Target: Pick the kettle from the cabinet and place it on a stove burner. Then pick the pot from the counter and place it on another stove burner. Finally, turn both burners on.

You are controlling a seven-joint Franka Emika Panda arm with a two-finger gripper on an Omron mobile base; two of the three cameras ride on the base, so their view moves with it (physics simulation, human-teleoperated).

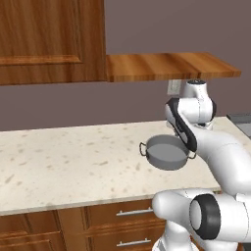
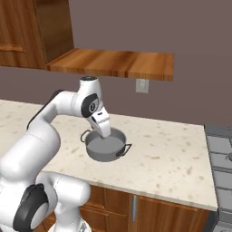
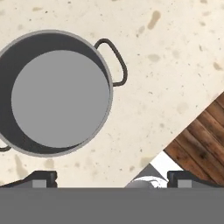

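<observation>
Pot (image 1: 166, 153): it stands upright on the counter (image 1: 63, 166), around the middle of its depth, and it has no lid. It is grey, wide and shallow, with one small loop handle on each side.
Gripper (image 3: 112, 178): it hangs above the pot and looks straight down. In the hand view the two dark finger tips stand far apart, with nothing between them. The pot lies to the upper left of them there, not touching them.
Arm: in both base views the wrist hides part of the pot rim.
Cabinet (image 1: 49, 39): brown wood on the wall, with a closed panelled door. Its flat shelf board (image 2: 113, 63) reaches out over the counter.
Stove (image 2: 222, 158): it lies at the right end of the counter, well apart from the pot.
Wall outlet (image 2: 142, 85): white, just under the shelf board.
Drawers (image 1: 122, 225): brown wood with steel handles, under the counter.
</observation>
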